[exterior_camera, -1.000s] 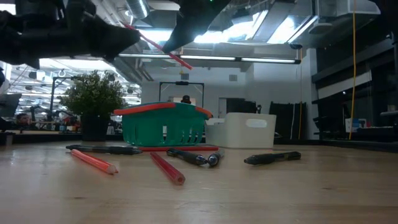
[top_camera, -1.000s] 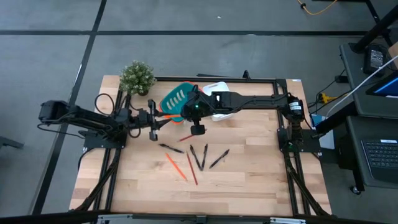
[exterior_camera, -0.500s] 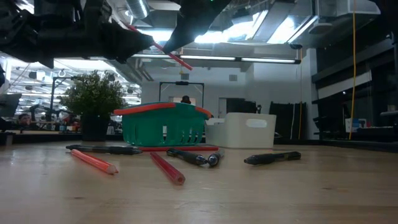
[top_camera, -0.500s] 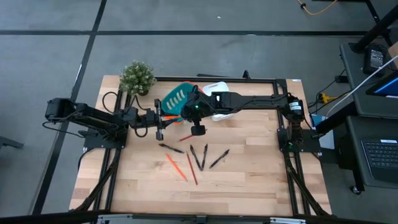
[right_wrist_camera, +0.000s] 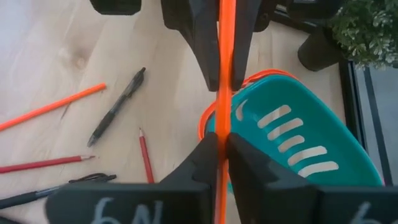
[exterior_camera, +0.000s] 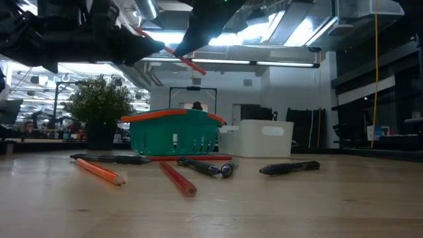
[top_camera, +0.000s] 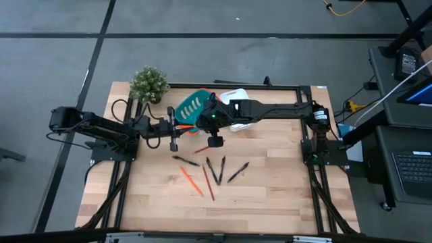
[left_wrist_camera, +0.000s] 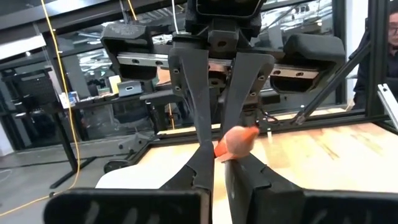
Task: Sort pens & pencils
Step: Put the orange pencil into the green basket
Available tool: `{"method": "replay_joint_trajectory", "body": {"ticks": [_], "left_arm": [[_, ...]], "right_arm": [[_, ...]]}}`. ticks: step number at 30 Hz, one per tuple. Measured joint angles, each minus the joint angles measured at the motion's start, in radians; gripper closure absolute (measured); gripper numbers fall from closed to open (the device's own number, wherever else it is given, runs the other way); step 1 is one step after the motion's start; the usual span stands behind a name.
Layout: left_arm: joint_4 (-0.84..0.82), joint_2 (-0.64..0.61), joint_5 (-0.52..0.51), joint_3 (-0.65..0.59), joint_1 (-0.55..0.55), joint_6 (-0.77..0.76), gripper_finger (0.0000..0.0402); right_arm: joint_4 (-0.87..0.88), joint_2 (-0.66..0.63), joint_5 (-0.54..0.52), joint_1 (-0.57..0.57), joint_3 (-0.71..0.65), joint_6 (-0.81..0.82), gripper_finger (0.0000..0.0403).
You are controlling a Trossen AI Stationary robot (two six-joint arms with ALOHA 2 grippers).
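Note:
An orange pencil (right_wrist_camera: 222, 99) hangs in the air between both grippers, above the table beside the teal basket (right_wrist_camera: 298, 143). My left gripper (right_wrist_camera: 219, 59) reaches in from the table's left and is shut on the pencil's far end. My right gripper (right_wrist_camera: 219, 149) comes from the right and is shut on the same pencil. In the low view the pencil (exterior_camera: 182, 58) slants down to the right. Several black pens (top_camera: 217, 169) and three more pencils (top_camera: 190, 181) lie flat on the table nearer the front. My left gripper pinches the pencil close to one end (right_wrist_camera: 222, 68) between its two fingers. It comes level from the table's left, fingers lying roughly along the pencil. The pencil is clear of the table. My right gripper has the pencil's shaft (right_wrist_camera: 219, 134) between its two fingers, lengthwise, with the pencil running back between them. The fingers slant down from the table's right side. The pencil is lifted clear and tilted.
A white bin (top_camera: 233, 100) stands beside the basket at the back, and a potted plant (top_camera: 148, 84) at the back left. A black frame (top_camera: 304, 88) rims the table. Bare wood lies toward the front edge (top_camera: 223, 212).
My left gripper has moved toward the table's right, up to the pencil held by my right gripper, and has shut on the pencil's end. The pencil and my right gripper have stayed where they were.

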State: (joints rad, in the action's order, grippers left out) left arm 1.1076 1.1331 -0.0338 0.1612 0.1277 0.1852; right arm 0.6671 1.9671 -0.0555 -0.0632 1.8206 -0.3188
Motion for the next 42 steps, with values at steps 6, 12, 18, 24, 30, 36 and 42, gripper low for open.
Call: {"method": "replay_joint_trajectory", "body": {"ticks": [6,12,18,24,30,36,42], "left_arm": [[-0.011,-0.001,-0.001,0.000,0.020,0.002,0.0388],[-0.014,-0.001,-0.003,0.000,0.078,0.008,0.0388],[-0.030,-0.001,0.000,0.002,0.148,0.007,0.0388],[-0.338,-0.001,0.001,0.142,0.204,0.006,0.0389],[-0.847,-0.001,0.002,0.383,0.229,0.028,0.0389],[-1.288,-0.001,-0.034,0.607,0.232,0.036,0.0389],[-1.606,0.052,-0.035,0.764,0.232,0.003,0.0389]], "right_arm": [[0.045,0.000,-0.067,0.000,-0.001,0.001,0.0302],[0.191,0.000,-0.182,-0.005,-0.002,0.089,0.0251],[0.339,-0.001,-0.197,-0.022,-0.021,0.210,0.0248],[0.353,-0.001,-0.179,-0.030,-0.131,0.267,0.0258],[0.375,0.000,-0.179,-0.031,-0.222,0.315,0.0264],[0.358,-0.008,-0.196,-0.035,-0.293,0.315,0.0265],[0.341,-0.007,-0.201,-0.040,-0.310,0.301,0.0264]]}}
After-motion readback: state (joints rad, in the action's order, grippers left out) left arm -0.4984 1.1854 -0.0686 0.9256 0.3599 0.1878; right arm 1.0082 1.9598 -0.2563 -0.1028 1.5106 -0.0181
